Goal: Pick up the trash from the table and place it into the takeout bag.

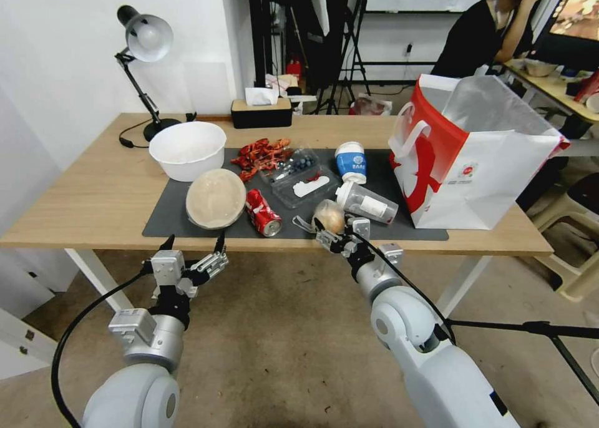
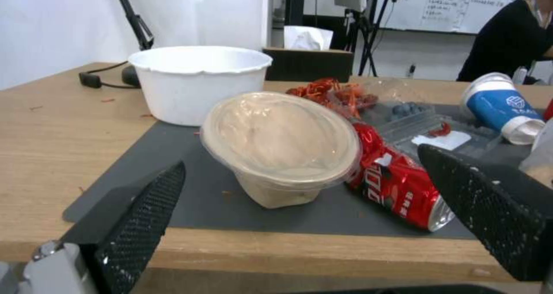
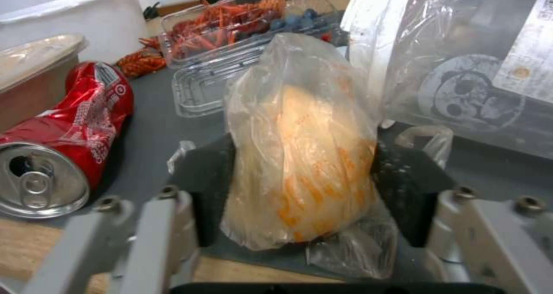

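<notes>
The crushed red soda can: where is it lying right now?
In the head view, the soda can lies on the dark mat near the table's front edge, between the lidded beige bowl and the bagged lump.

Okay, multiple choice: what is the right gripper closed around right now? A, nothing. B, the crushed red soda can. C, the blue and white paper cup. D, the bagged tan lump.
D: in the right wrist view the right gripper has a finger pressed on each side of the bagged tan lump, while the soda can lies apart beside it.

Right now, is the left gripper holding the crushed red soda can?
No, the left gripper hangs open short of the table's front edge, while the crushed red soda can lies untouched on the mat.
</notes>
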`<state>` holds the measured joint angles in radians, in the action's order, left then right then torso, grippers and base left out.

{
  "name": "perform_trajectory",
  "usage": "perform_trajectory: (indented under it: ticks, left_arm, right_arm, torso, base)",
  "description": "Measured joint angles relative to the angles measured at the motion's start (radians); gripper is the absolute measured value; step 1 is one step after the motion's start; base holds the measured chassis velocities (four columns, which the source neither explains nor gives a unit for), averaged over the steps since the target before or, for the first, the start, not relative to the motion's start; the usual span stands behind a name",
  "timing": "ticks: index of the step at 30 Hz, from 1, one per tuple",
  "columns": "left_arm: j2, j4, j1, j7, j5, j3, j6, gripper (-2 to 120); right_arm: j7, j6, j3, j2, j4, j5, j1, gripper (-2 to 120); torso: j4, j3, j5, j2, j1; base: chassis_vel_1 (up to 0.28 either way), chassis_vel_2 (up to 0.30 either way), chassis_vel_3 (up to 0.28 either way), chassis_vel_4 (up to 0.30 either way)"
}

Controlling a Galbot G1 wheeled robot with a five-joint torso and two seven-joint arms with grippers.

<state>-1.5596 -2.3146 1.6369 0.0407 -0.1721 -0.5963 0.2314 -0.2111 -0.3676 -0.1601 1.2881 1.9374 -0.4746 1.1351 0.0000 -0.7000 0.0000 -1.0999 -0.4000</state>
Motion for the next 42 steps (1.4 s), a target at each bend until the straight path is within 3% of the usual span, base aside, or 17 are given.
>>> perform_trajectory:
  ticks: [4,7,11,17,23,26,27,30,32,33,36,38,40,42]
  left_arm:
    - [0.001,0.001,-0.001,0.001,0.0,0.0,0.0,100]
    - [0.003,0.004,-0.002,0.001,0.0,0.001,-0.001,100]
    - [0.004,0.005,-0.002,0.002,0.0,0.002,-0.003,100]
    - [0.005,0.007,-0.001,0.002,0.0,0.002,-0.01,100]
    - [0.006,0.007,-0.001,0.002,0.0,-0.001,-0.013,100]
    - [0.006,0.008,0.0,0.002,0.001,-0.002,-0.016,100]
    - [0.006,0.008,0.0,0.002,0.001,-0.002,-0.016,100]
    - [0.006,0.008,0.001,0.002,0.004,-0.001,-0.019,100]
    - [0.005,0.008,0.001,0.003,0.004,-0.001,-0.019,100]
    - [0.005,0.008,0.001,0.003,0.006,0.0,-0.021,100]
    - [0.004,0.008,0.001,0.004,0.006,0.002,-0.023,100]
    - [0.003,0.008,0.001,0.006,0.009,0.008,-0.027,100]
    - [0.003,0.008,0.002,0.007,0.01,0.009,-0.028,100]
    - [0.002,0.008,0.002,0.008,0.012,0.013,-0.03,100]
  right_arm:
    - [-0.004,-0.001,-0.002,0.0,0.002,-0.001,0.003,45]
    - [-0.003,0.002,-0.006,0.001,0.009,-0.006,0.007,28]
    - [0.003,0.01,-0.009,0.0,0.017,-0.012,0.009,20]
    - [0.099,0.104,-0.036,-0.013,0.058,-0.037,0.027,3]
    - [0.187,0.165,-0.088,-0.031,0.113,-0.084,0.032,3]
    - [0.237,0.217,-0.219,-0.067,0.198,-0.202,-0.015,3]
    - [0.237,0.217,-0.219,-0.067,0.198,-0.202,-0.015,3]
    - [0.159,0.212,-0.316,-0.111,0.239,-0.271,-0.093,3]
    - [0.14,0.206,-0.327,-0.118,0.24,-0.274,-0.104,3]
    - [0.061,0.17,-0.37,-0.143,0.232,-0.28,-0.148,3]
    - [0.002,0.141,-0.391,-0.161,0.216,-0.284,-0.174,3]
    - [-0.142,0.077,-0.434,-0.204,0.153,-0.323,-0.239,3]
    - [-0.179,0.055,-0.445,-0.214,0.139,-0.354,-0.256,3]
    - [-0.265,-0.028,-0.455,-0.227,0.117,-0.407,-0.287,3]
  torso:
    - [0.0,0.0,0.0,0.0,0.0]
    - [0.0,0.0,0.0,0.0,0.0]
    - [0.0,0.0,0.0001,0.0,0.0]
    - [0.0,0.0,0.0,0.0,0.0]
    - [0.0001,0.0,0.0,0.0,0.0]
    - [-0.0001,0.0,0.0,0.0,0.0]
    - [-0.0001,0.0,0.0,0.0,0.0]
    - [0.0,0.0,0.0002,0.0,0.0]
    - [0.0002,0.0,0.0,0.0,0.0]
    - [0.0,0.0,0.0002,0.0,0.0]
    - [0.0,0.0,-0.0002,0.0,0.0]
    - [0.0,0.0,0.0003,0.0,0.0]
    - [0.0,0.0,0.0003,0.0,0.0]
    - [0.0,0.0,0.0001,0.0,0.0]
  base:
    - [0.0,0.0,0.0,0.0]
    - [0.0,0.0,0.0,0.0]
    - [0.0,0.0,0.0,0.0]
    - [0.0,0.0,0.0,0.0]
    - [0.0,0.0,0.0,0.0]
    - [0.0,0.0,0.0,0.0]
    - [0.0,0.0,0.0,0.0]
    - [0.0,0.0,0.0,0.0]
    - [0.0,0.0,0.0,0.0]
    - [0.0,0.0,0.0,0.0]
    - [0.0,0.0,0.0,0.0]
    - [0.0,0.0,0.0,0.0]
    - [0.0,0.0,0.0,0.0]
    - [0.0,0.0,0.0,0.0]
